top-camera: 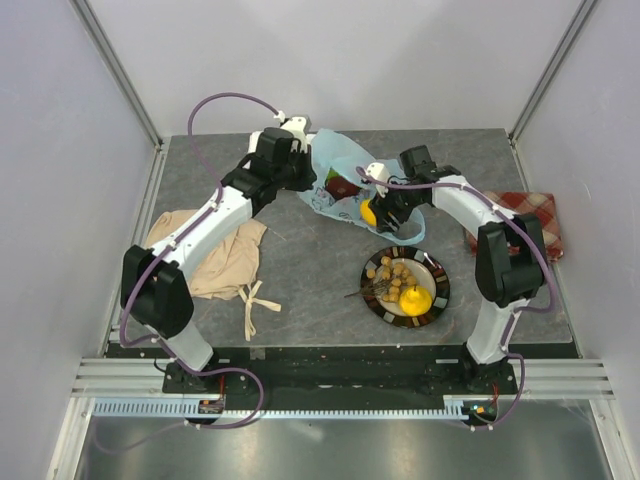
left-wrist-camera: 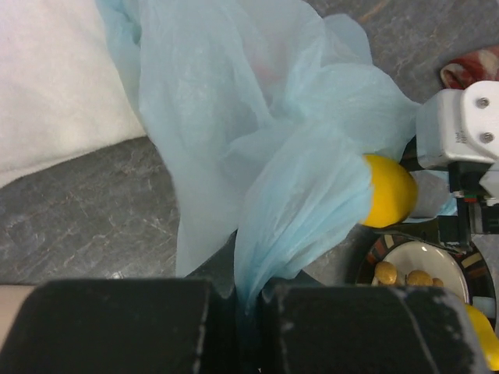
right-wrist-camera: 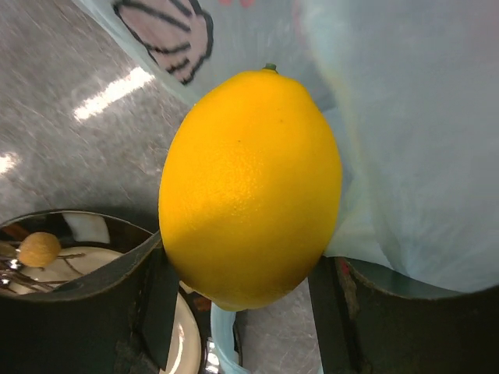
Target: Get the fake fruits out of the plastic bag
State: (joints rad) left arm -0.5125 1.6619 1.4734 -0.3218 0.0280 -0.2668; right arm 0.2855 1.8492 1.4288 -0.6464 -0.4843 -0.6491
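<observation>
Open tabletop lies between beige cloth and plate; the bag blocks the far middle.

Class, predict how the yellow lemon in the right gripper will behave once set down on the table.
The lemon is egg-shaped, so it would probably roll. Its smooth skin may slip in the right gripper. It seems stiff: no dent shows where it is squeezed.

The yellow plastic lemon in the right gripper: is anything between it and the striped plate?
Nothing solid. Only a handle loop of the thin light-blue plastic bag lies low between the yellow plastic lemon, in the right gripper, and the round striped plate.
</observation>
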